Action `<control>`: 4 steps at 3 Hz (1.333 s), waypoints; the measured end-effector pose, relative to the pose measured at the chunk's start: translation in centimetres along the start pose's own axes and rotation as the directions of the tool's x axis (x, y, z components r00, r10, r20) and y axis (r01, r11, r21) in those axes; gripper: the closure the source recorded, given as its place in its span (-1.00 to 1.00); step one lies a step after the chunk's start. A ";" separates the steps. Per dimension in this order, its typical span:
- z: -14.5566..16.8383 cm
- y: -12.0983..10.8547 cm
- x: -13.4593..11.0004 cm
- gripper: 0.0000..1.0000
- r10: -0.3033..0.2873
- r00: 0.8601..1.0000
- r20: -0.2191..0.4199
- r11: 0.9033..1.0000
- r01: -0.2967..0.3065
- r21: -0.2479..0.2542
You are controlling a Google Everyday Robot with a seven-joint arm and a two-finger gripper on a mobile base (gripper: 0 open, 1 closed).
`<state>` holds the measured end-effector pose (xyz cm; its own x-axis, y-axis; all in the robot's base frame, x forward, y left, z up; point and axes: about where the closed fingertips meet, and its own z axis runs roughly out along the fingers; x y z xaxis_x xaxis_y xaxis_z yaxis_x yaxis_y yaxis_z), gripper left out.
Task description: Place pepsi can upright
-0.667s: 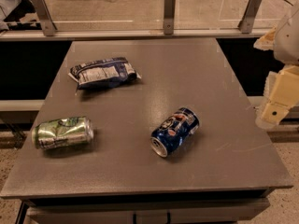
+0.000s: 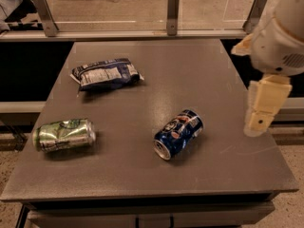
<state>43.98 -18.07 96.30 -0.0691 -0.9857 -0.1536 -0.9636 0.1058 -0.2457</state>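
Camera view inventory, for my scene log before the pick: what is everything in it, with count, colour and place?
pepsi can: 1, dark blue with a red-white-blue logo, lying on its side right of the table's middle, toward the front.
green-silver can: 1, green and silver, lying on its side near the front left edge.
chip bag: 1, dark blue and white, lying flat at the back left.
table: 1, grey, filling the middle of the view.
posts: 3, grey metal, along the rail behind the table.
arm: 1, white, upper right.
tool: 1, cream, hanging at the table's right edge, right of the pepsi can and not touching it.
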 end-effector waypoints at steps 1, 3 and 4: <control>2.9 2.0 -5.3 -1.00 -0.265 0.964 0.026 0.963 0.266 -0.051; 10.6 7.9 -12.6 -1.00 -0.713 0.687 0.139 0.662 0.725 -0.188; 12.6 8.3 -13.4 -1.00 -0.755 0.637 0.157 0.605 0.769 -0.209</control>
<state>40.19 -2.29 84.28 0.7241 -0.6868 -0.0627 -0.6897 -0.7210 -0.0668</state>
